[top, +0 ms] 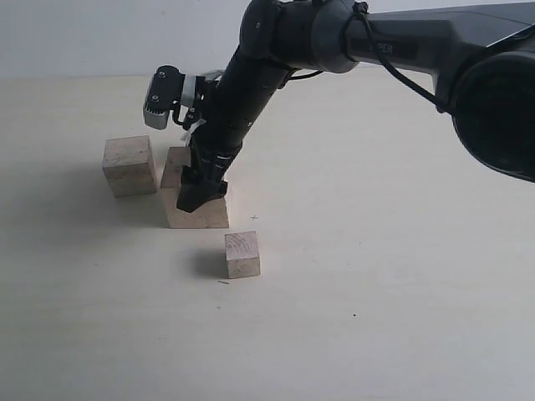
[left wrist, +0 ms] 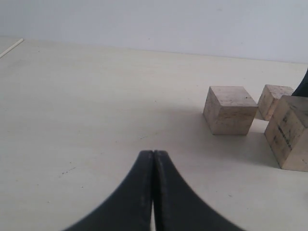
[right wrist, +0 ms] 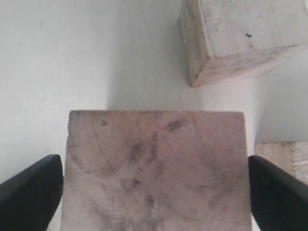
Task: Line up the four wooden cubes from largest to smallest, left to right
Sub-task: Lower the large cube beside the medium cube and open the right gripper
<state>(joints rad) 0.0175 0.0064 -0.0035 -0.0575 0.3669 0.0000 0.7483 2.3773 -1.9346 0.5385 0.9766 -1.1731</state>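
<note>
Right hand (top: pixel 201 196) straddled biggest cube (top: pixel 197 217) on worktop (top: pixel 376 292), fingers (right wrist: pixel 29 192) right at both sides, couldn't tell if clamped. Cube straight below hand, next cube (top: pixel 129 165) just beside. Left hand (left wrist: pixel 153 153) pinched together, well off.

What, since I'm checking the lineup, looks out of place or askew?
The cubes form a cluster, not a row. The biggest cube stands right of a smaller cube, a third cube sits close behind it, and the smallest cube stands alone nearer the camera. Nothing looks damaged.
</note>
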